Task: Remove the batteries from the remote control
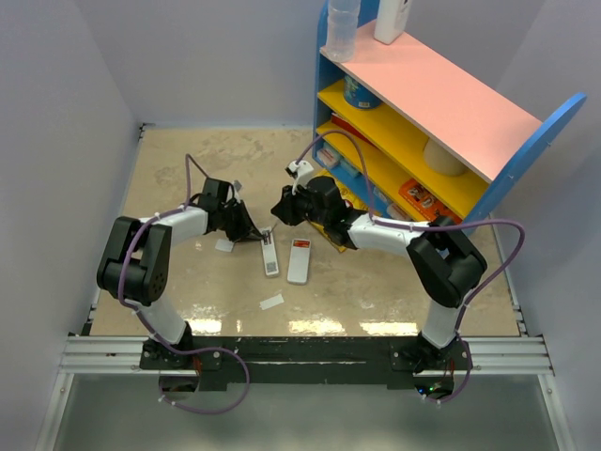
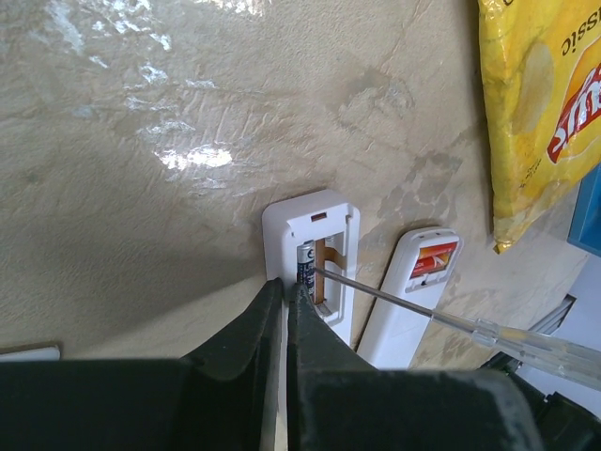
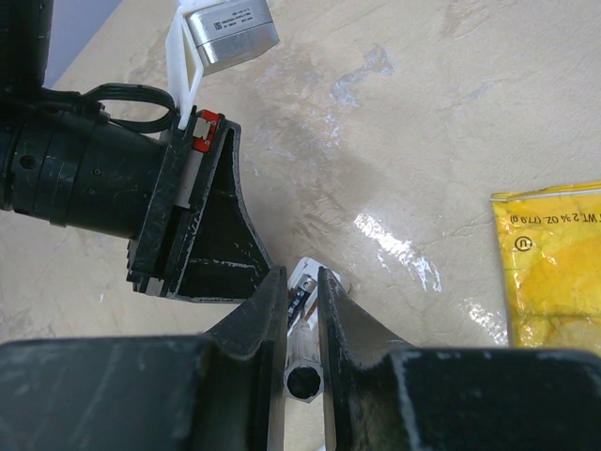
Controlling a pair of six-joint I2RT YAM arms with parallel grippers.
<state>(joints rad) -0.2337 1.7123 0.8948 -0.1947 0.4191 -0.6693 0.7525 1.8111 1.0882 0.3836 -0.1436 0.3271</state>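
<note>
Beige tabletop (image 1: 188, 178), mid-scene: pinching left gripper (image 2: 285, 289) shut at narrow white bar's (image 2: 329, 211) near end; clenching right gripper (image 3: 302, 282) around clear-handled probe (image 2: 526, 346), prodding bar; lying just right, remote control (image 2: 404, 319) carrying red batteries (image 2: 434, 260).

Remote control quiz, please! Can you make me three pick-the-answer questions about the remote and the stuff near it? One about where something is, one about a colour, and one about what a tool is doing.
1. Where does the tip of the thin stick go?
A. Into the open back of the remote control
B. Into a cup
C. Onto a shelf

2. What colour is the snack bag?
A. Green
B. Yellow
C. Purple

3. What is the right tool doing?
A. Open, holding nothing
B. Lifting the snack bag
C. Shut on the thin stick

Answers:
1 A: the left wrist view shows the metal tip inside the uncovered battery bay.
2 B: the bag is yellow with red letters.
3 C: the right wrist view shows the tool clamping the stick's handle.
</note>
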